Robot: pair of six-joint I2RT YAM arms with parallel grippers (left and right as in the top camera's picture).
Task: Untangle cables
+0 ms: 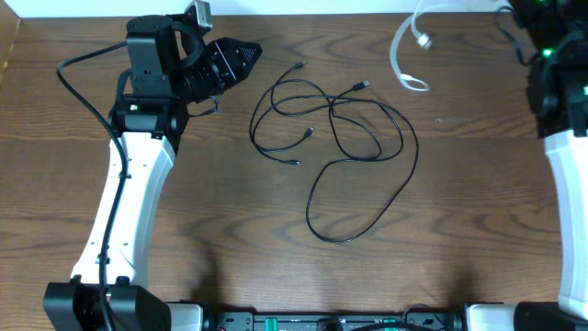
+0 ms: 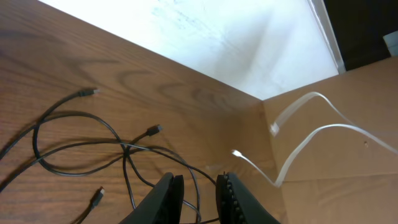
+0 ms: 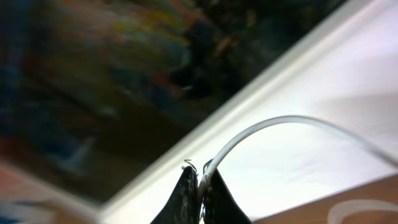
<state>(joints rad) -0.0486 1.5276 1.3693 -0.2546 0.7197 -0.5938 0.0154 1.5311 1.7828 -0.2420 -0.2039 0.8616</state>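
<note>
Black cable [image 1: 354, 138] sprawls in loose, overlapping loops on the wooden table [image 1: 220, 230], seen from overhead, just ahead of the left gripper [image 1: 255, 51] and a little off to one side of its tips. The white cable [image 1: 404, 57] curls well beyond those loops, far from the left gripper, and rises off the table toward the right arm [image 1: 562, 87]. The two cables lie apart here.

From the left wrist, the left gripper [image 2: 198, 182] has its jaws a small way apart with nothing between them. The black cable [image 2: 74, 146] crosses itself straight in front of the fingertips and out to their left, its small plugs lying on the wood. The white cable [image 2: 311, 134] arcs farther ahead and to the right, one white connector [image 2: 274, 129] hanging clear.

From the right wrist, the right gripper [image 3: 199, 172] is pinched closed on the white cable [image 3: 273, 121], which bows up and away from the fingertips to the right. The background is blurred.
</note>
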